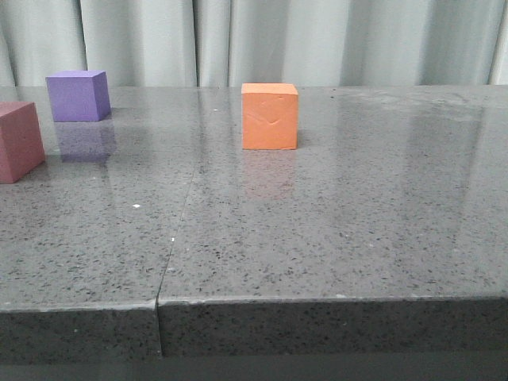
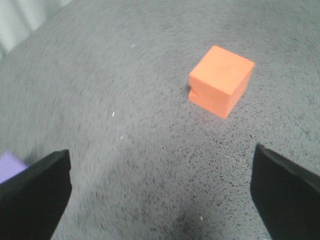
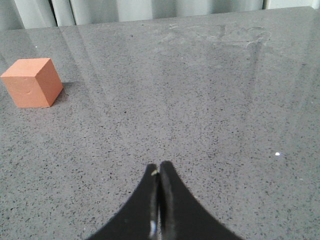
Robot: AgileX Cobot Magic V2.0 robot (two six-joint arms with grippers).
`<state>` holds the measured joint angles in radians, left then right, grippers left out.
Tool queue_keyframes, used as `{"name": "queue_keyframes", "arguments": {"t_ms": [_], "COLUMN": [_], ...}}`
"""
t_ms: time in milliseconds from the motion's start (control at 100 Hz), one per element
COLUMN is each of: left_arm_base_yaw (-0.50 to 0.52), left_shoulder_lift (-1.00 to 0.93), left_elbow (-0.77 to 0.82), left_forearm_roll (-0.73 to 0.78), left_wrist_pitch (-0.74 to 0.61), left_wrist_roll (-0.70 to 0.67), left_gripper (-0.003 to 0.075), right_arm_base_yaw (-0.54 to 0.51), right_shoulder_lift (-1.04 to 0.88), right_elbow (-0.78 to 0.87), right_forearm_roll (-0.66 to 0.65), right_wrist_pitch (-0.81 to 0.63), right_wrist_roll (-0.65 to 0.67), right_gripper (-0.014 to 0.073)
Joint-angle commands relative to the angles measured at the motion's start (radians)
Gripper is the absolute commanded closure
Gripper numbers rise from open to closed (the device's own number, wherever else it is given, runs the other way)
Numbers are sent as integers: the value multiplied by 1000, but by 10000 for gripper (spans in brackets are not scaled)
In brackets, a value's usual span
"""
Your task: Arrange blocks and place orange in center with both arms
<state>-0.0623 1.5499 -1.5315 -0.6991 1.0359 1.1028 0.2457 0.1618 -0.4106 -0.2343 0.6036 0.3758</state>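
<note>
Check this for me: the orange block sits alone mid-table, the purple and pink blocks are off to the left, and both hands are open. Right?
Not quite. The right hand is shut, fingers pressed together, as the right wrist view shows. Only the left hand is open. The orange block does sit alone mid-table, with the purple block and pink block to the left.

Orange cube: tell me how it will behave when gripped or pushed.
The orange cube looks matte and foam-like, with a dent on its front, so it probably gives slightly under squeeze. Flat faces suggest no rolling. The table looks glossy, so a push likely slides it.
</note>
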Motion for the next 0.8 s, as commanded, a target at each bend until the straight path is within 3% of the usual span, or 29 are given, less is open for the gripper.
{"name": "queue_keyframes", "arguments": {"t_ms": [0, 300, 790], "left_arm_base_yaw": [-34, -186, -362], "left_shoulder_lift": [0, 146, 335], "left_elbow": [-85, -245, -355], "left_forearm_roll": [-52, 171, 175], "left_wrist_pitch": [4, 6, -68], "left_wrist_roll": [96, 106, 106], "left_gripper": [30, 30, 30], "right_arm_base_yaw": [-2, -2, -2], "right_shoulder_lift": [9, 9, 9], "right_elbow": [-23, -23, -23], "right_forearm_roll": [-24, -24, -24], "right_wrist_pitch": [-71, -71, -71], "right_wrist_roll": [-13, -13, -13], "right_gripper": [661, 661, 661]}}
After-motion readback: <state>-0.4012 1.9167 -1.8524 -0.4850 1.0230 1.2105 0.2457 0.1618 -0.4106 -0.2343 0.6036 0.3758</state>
